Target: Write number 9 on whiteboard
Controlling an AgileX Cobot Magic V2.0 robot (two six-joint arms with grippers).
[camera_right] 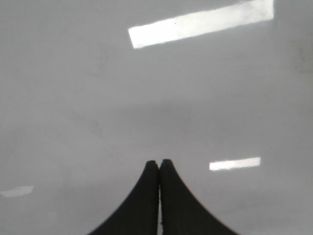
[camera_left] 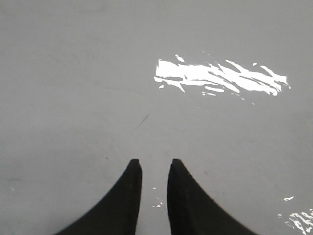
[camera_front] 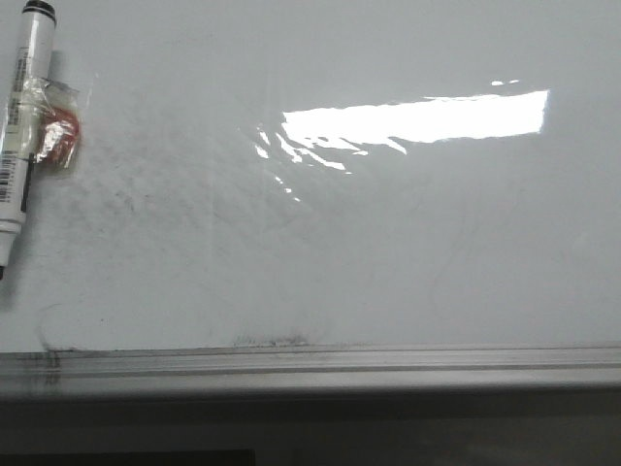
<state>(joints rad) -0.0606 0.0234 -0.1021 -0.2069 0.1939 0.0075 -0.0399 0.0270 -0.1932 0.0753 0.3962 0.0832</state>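
The whiteboard (camera_front: pixel 320 262) fills the front view, glossy white-grey with faint grey smudges, a bright glare patch and a grey metal rail along its near edge. No drawn number 9 shows on it. A white marker (camera_front: pixel 21 126) with a black cap lies at the far left, its tip pointing toward the near edge, with a taped clear wrap and a red bit beside it. My left gripper (camera_left: pixel 154 162) is open and empty over bare board (camera_left: pixel 73 73). My right gripper (camera_right: pixel 160 162) is shut and empty over bare board (camera_right: pixel 73 73). Neither gripper shows in the front view.
A short thin dark stroke (camera_left: pixel 142 122) lies on the board ahead of the left fingers. Dark smudges sit by the rail (camera_front: pixel 272 342) and at the near left corner (camera_front: pixel 47 340). Beyond the rail the front is dark.
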